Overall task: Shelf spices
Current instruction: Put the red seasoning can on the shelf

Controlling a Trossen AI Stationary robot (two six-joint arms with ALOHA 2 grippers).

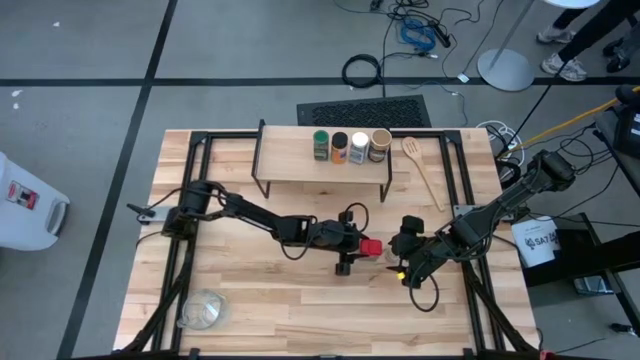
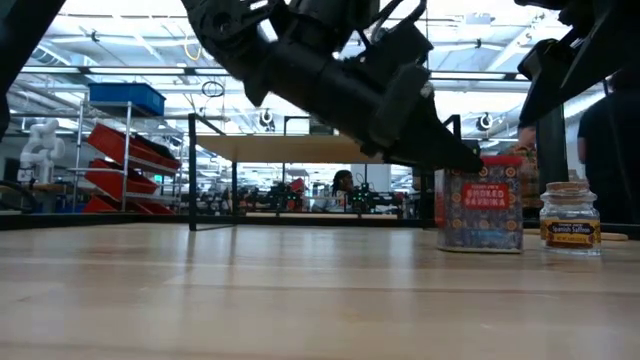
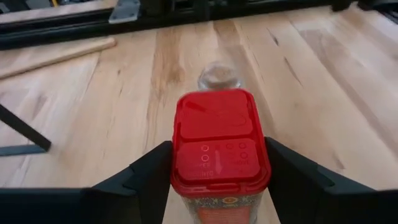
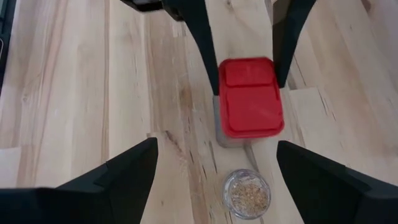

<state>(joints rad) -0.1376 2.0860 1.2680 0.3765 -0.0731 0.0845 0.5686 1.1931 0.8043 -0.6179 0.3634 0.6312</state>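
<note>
The red square tin (image 3: 221, 143) stands on the table's middle (image 1: 371, 246), its base on the wood (image 2: 480, 210). My left gripper (image 3: 219, 171) reaches in from the left and is shut on its lid. A small clear jar with a cork-coloured lid (image 4: 247, 194) stands just right of the tin (image 2: 570, 215). My right gripper (image 4: 224, 186) hangs open over this jar, fingers wide apart on either side, touching nothing. The shelf (image 1: 320, 165) stands at the far edge and carries several jars with green (image 1: 320, 141), black, white and tan lids. My left gripper holds the red tin by its lid (image 3: 186, 155), pinched between the two fingers (image 3: 152, 177) on opposite sides. The fingers come slanting down from the table's left (image 4: 202, 46). The tin stands upright with its base on the table.
A wooden spoon (image 1: 425, 170) lies right of the shelf. A clear glass bowl (image 1: 203, 308) sits at the near left corner. Black frame bars run along the table's edges (image 1: 190, 200). Bare wood lies between the shelf and the grippers. People stand beyond the table.
</note>
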